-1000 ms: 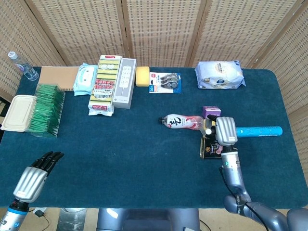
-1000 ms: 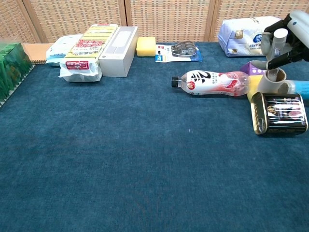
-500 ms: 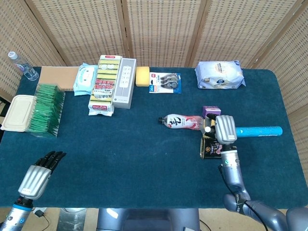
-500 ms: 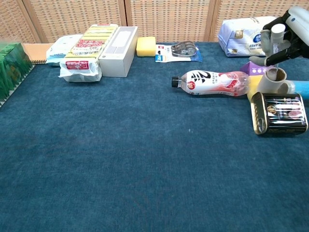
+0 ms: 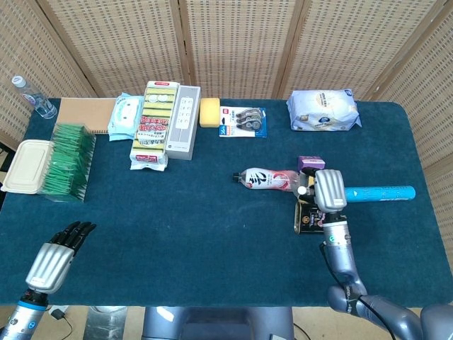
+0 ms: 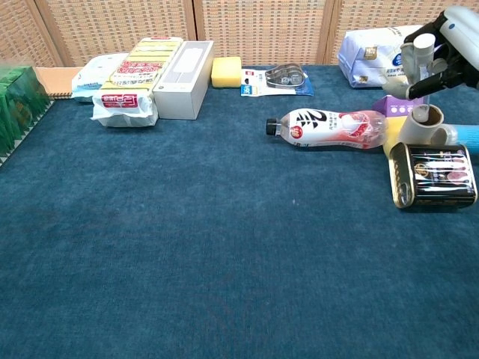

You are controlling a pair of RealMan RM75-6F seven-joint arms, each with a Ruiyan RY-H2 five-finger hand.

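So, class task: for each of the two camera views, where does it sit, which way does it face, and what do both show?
Head view: high above the near edge, looking steeply down on the whole blue table; shows the left hand and right hand with forearms.
Chest view: low at the near edge, looking across the table toward the wicker screen; shows only the right hand.
Both share: the right hand, lying bottle and dark tin.

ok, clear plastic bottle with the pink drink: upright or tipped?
Tipped. The clear plastic bottle lies on its side on the blue cloth, black cap pointing left.
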